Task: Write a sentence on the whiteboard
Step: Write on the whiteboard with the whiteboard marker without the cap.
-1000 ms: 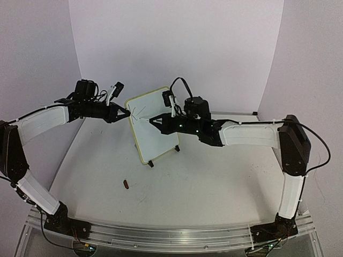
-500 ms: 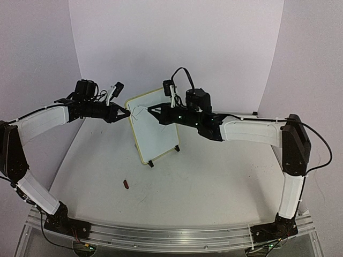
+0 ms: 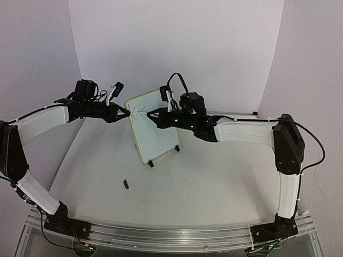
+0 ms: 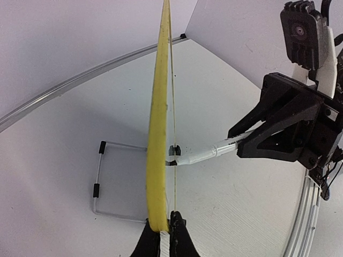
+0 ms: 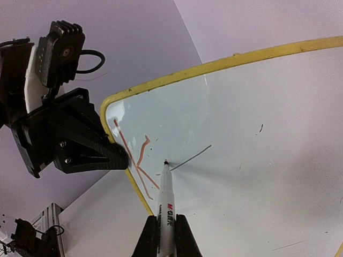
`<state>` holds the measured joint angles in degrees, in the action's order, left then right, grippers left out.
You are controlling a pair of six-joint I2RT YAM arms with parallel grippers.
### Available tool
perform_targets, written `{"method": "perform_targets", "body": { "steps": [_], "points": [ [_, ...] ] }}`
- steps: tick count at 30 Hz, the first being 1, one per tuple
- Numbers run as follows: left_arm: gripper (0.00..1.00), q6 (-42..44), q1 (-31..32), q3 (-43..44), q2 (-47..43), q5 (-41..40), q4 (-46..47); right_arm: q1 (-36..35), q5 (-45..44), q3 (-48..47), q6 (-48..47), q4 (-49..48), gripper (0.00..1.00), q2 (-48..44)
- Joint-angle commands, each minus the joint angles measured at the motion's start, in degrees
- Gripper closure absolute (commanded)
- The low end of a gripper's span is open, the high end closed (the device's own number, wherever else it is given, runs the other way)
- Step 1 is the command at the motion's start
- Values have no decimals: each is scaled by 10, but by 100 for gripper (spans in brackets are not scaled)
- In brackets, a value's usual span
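Observation:
The whiteboard [image 3: 155, 134] stands upright on the table, its yellow frame edge-on in the left wrist view [image 4: 158, 134]. My left gripper [image 3: 128, 113] [image 4: 161, 231] is shut on the board's left edge near the top corner. My right gripper [image 3: 154, 115] [image 5: 166, 227] is shut on a white marker [image 5: 166, 201] [image 4: 206, 155]. The marker's tip touches the board face. Of the sentence, only a reddish letter "K" [image 5: 134, 155] shows, just left of the tip. A thin dark line [image 5: 193, 156] runs right from the tip.
A small red-brown cap [image 3: 126, 184] lies on the table in front of the board. The board's black feet [image 3: 150, 164] rest on the table, and a wire stand [image 4: 99, 171] juts out behind it. White walls close in at the back and sides.
My right gripper has carried the marker left and slightly up across the board, to just beside the left gripper. The left arm and the board have stayed still.

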<state>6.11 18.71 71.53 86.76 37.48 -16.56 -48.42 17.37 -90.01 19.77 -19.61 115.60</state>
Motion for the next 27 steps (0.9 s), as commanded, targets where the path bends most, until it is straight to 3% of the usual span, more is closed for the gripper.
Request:
{"method": "perform_targets", "body": {
  "steps": [1, 27],
  "points": [
    [100, 26, -2, -1, -18, -15, 0, 2, -15, -29, -3, -2, 100, 9],
    [100, 27, -2, 0, -14, -16, 0, 1, -5, 56, 5, -24, 100, -34]
  ]
}}
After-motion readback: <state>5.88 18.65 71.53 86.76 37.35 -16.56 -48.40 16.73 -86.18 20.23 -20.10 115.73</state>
